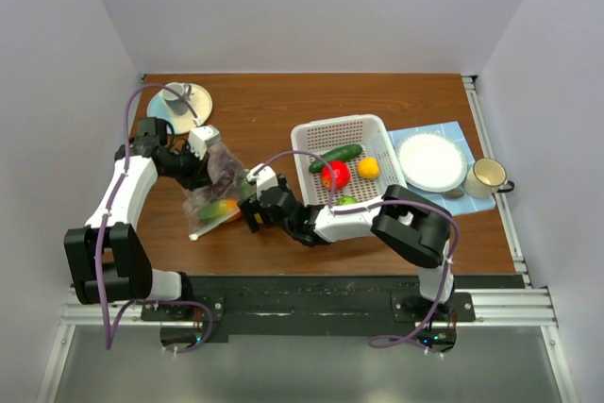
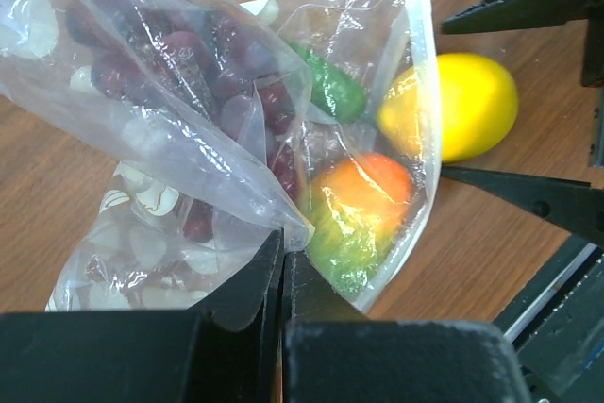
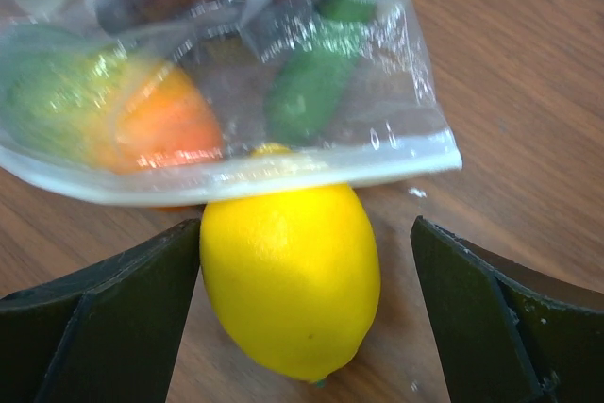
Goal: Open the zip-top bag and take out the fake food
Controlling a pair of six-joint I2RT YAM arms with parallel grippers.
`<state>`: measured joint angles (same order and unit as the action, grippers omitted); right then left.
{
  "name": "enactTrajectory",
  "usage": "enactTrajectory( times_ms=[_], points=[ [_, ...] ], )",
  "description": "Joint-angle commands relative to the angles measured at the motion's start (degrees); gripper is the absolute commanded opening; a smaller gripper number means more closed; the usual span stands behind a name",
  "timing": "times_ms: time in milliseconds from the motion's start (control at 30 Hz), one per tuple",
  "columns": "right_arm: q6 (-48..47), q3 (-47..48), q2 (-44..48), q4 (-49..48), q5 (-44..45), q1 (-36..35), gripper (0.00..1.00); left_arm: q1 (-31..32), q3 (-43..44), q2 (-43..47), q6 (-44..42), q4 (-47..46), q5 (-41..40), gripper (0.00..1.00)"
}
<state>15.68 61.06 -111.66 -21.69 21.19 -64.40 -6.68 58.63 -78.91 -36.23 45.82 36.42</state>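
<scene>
The zip-top bag (image 1: 212, 186) lies left of centre with its open mouth toward my right arm. My left gripper (image 2: 283, 238) is shut on a fold of the bag (image 2: 189, 110). Inside are purple grapes (image 2: 189, 54), a green piece (image 2: 335, 92) and an orange-and-green piece (image 2: 363, 195). A yellow lemon (image 3: 293, 276) sits partly out of the bag mouth (image 3: 236, 172). My right gripper (image 3: 307, 226) is open with a finger on each side of the lemon; the left finger is at its skin, the right one apart from it. The lemon also shows in the left wrist view (image 2: 472, 106).
A white perforated basket (image 1: 311, 129) at centre right holds a cucumber (image 1: 335, 153), a red piece (image 1: 335, 175), an orange piece (image 1: 368, 167) and a green piece (image 1: 346, 200). A white plate (image 1: 429, 159) on a blue cloth and a mug (image 1: 486, 176) stand far right. A plate with a cup (image 1: 179, 101) stands back left.
</scene>
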Motion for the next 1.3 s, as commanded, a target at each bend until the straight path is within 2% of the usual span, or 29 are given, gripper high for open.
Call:
enactTrajectory(
  times_ms=[0, 167, 200, 267, 300, 333, 367, 433, 500, 667, 800, 933, 1033, 1067, 1100, 1267],
  points=[
    [0.40, -0.77, 3.72, 5.60, -1.50, -0.29, 0.93, 0.00, -0.97, 0.69, -0.51, -3.02, -1.27, 0.00],
    [-1.18, -0.15, 4.25, 7.54, -1.68, -0.37, 0.80, 0.00, -1.24, 0.60, -0.07, -3.72, -1.09, 0.00],
    [-1.44, -0.15, 4.43, 7.37, -1.68, -0.37, 0.71, 0.00, -1.24, 0.69, 0.02, -3.72, -1.09, 0.00],
    [-2.40, -0.24, 5.92, 7.10, -1.94, -0.37, 0.61, 0.00, -1.33, 0.95, -0.16, -3.81, -1.44, 0.00],
    [-2.67, -0.41, 6.97, 6.84, -1.94, -0.37, 0.50, 0.08, -1.50, 1.13, -0.16, -4.25, -1.79, 0.00],
    [-3.11, -0.59, 8.11, 6.84, -1.77, -0.37, 0.45, 0.00, -1.76, 1.13, -0.16, -4.51, -2.32, 0.00],
    [-4.07, -0.85, 11.08, 7.27, -1.59, -0.37, 0.42, 0.00, -1.94, 1.04, -0.25, -4.78, -2.50, 0.00],
    [-5.65, -1.03, 14.35, 8.42, -0.10, -0.29, 0.25, 0.00, -2.38, 0.69, -0.16, -5.39, -2.67, 0.00],
    [-6.54, -1.81, 20.14, 9.39, 2.44, -0.03, 0.14, 0.08, -2.38, 0.08, 0.02, -5.74, -2.59, 0.00],
    [-8.04, -4.54, 27.63, 12.28, 11.14, 2.87, 0.16, 0.00, -2.29, -0.36, 0.37, -6.18, -2.06, 0.00],
    [-2.34, -6.30, 28.60, 16.85, 16.33, 10.76, 0.13, 0.00, -2.03, -0.28, 0.46, -5.83, -2.06, 0.00],
    [3.20, -5.61, 24.92, 21.51, 18.44, 15.62, 0.20, 0.09, -2.12, 0.08, 0.02, -5.66, -2.32, 0.00],
    [3.30, -2.45, 20.71, 25.47, 19.06, 16.24, 0.64, 0.08, -1.85, 0.08, -0.07, -5.48, -2.32, 0.00],
    [3.22, -1.83, 19.99, 26.34, 19.24, 16.24, 0.95, 0.09, -1.68, 0.08, 0.02, -5.39, -2.24, 0.00],
    [3.21, -1.30, 19.64, 26.44, 19.41, 16.24, 0.99, 0.00, -1.68, 0.08, -0.07, -5.39, -2.24, 0.00],
    [3.74, 0.29, 21.39, 25.65, 19.50, 16.32, 0.99, 0.08, -1.59, 0.25, -0.16, -5.22, -2.32, 0.00]
  ],
)
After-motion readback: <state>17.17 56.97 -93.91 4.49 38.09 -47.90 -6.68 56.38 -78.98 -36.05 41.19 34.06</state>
